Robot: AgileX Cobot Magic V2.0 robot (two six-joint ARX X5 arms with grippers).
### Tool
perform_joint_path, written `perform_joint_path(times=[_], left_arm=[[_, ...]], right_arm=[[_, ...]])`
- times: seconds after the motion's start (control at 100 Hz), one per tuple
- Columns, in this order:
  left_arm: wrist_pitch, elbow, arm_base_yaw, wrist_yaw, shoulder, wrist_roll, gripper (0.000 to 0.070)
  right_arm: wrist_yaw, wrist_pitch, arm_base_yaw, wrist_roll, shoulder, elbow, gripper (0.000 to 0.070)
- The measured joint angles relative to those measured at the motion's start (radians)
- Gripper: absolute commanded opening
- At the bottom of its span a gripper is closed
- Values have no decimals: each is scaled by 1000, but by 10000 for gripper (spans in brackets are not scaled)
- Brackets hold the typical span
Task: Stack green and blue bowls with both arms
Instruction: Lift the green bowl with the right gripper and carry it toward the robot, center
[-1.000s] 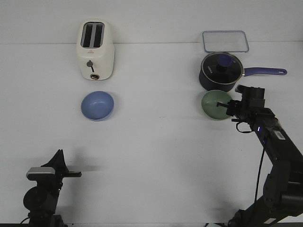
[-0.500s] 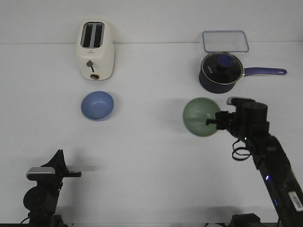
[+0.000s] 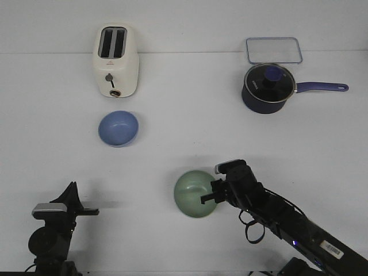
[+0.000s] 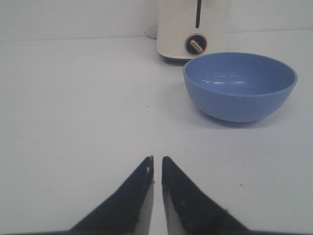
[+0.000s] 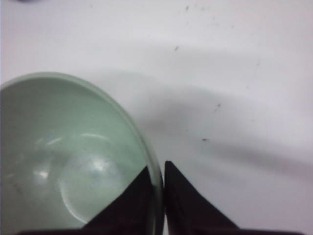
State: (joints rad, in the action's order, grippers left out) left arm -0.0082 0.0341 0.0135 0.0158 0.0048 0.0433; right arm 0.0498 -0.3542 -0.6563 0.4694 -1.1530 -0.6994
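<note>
The pale green bowl (image 3: pixel 195 194) is near the front middle of the table, held by its right rim in my right gripper (image 3: pixel 208 198), which is shut on it. In the right wrist view the rim of the green bowl (image 5: pixel 73 161) sits pinched between the two fingers of the right gripper (image 5: pixel 159 169). The blue bowl (image 3: pixel 118 128) stands upright in front of the toaster, and shows in the left wrist view (image 4: pixel 239 85). My left gripper (image 3: pixel 92 211) rests low at the front left; in its wrist view the left gripper (image 4: pixel 157 160) is shut and empty, well short of the blue bowl.
A cream toaster (image 3: pixel 115 60) stands at the back left. A dark navy saucepan (image 3: pixel 268 87) with a lid and long handle stands at the back right, with a clear lidded container (image 3: pixel 273 50) behind it.
My right arm has lifted the green bowl from beside the saucepan and carried it left and toward the front of the table. The left arm and blue bowl have not moved.
</note>
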Motion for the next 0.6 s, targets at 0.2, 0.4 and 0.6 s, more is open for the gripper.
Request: perform_joint_path(times=[0.2, 0.4, 0.6], left_arm=[[0, 0, 0, 0, 0, 0, 15], [0, 0, 0, 0, 0, 0, 15], [0, 0, 0, 0, 0, 0, 15]], right_arm=[[-2, 2, -24, 11, -73, 0, 52], [-2, 5, -24, 13, -80, 0, 374], [-2, 6, -17, 4, -41, 0, 374]])
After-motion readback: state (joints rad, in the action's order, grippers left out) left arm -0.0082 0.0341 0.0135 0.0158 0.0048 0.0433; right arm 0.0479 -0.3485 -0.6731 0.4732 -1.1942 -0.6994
